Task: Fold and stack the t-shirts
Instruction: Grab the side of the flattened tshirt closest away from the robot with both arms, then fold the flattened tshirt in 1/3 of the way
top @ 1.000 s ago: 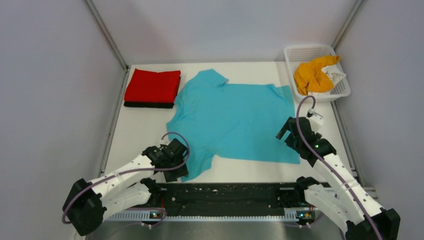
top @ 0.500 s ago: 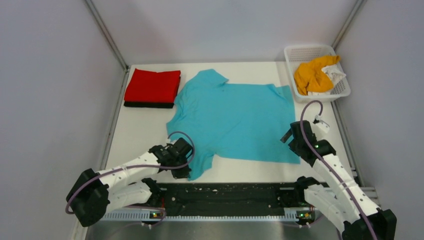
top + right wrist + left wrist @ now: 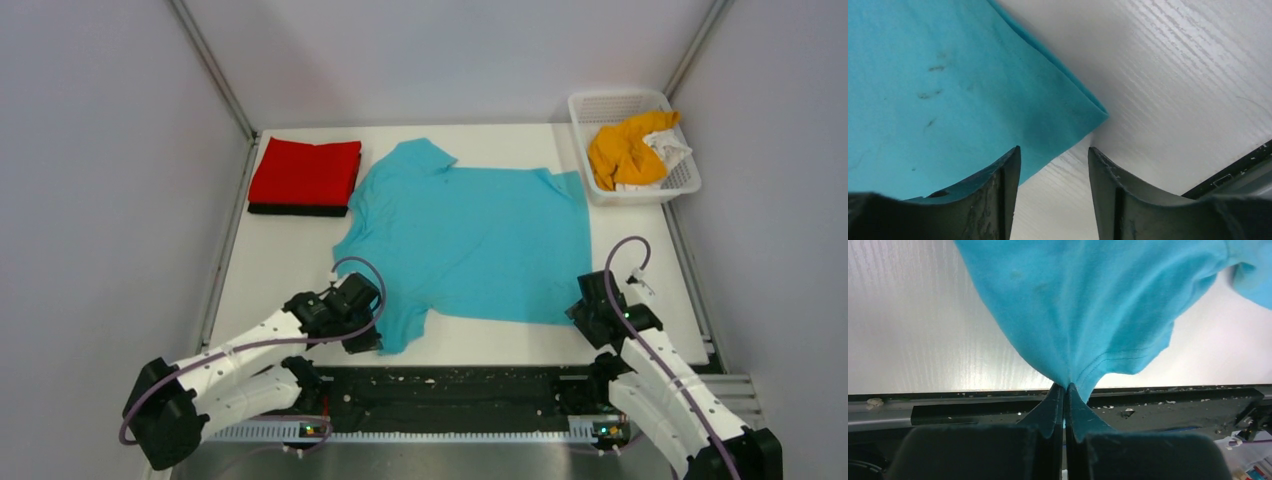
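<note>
Turquoise collared cloth t-shirt (image 3: 470,240) on white tabletop (image 3: 275,265).
Left claw (image 3: 1065,389) pinches its sleeve hem; right claw (image 3: 1054,157) parted at hem corner.

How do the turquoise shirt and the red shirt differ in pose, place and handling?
The turquoise shirt lies spread out; the red shirt is folded into a rectangle. The turquoise shirt is central on the table; the red shirt sits at the far left on a black shirt. The left gripper pinches the turquoise shirt's hem; no gripper touches the red shirt. Both are plain-coloured cloth.
</note>
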Action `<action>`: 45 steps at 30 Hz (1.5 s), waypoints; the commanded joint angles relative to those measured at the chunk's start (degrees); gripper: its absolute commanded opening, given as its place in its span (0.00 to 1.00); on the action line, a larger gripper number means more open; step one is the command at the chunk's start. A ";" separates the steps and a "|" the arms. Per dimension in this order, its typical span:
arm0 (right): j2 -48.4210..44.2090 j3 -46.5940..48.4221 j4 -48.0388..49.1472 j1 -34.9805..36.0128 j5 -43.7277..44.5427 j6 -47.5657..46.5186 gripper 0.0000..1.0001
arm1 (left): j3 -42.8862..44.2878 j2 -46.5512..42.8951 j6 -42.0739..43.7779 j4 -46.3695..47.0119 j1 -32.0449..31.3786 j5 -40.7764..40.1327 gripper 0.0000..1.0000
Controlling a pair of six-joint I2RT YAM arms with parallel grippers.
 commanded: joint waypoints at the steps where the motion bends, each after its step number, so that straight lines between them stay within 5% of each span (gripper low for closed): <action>1: -0.17 -1.87 3.13 -0.35 -0.44 3.05 0.48 | 3.61 -0.84 0.28 -0.77 -0.27 0.42 0.00; 5: -0.33 -3.43 4.15 -0.35 0.11 3.42 0.31 | 5.53 -0.66 0.97 -1.42 -0.26 0.40 0.00; 11: 0.49 -5.04 6.90 -0.39 1.53 3.71 0.22 | 7.52 -0.25 2.04 -1.62 -0.21 -0.58 0.00; 15: 1.43 -4.14 8.14 -0.43 2.94 1.41 0.00 | 8.92 -0.17 2.55 -1.31 -0.22 -2.31 0.00; 29: 8.33 8.84 9.27 -0.35 3.24 -13.07 0.00 | 21.61 10.05 11.19 6.65 6.49 -5.27 0.00; 45: 26.83 24.15 16.95 -3.08 4.61 -21.25 0.00 | 42.94 30.95 21.70 9.88 22.20 5.78 0.00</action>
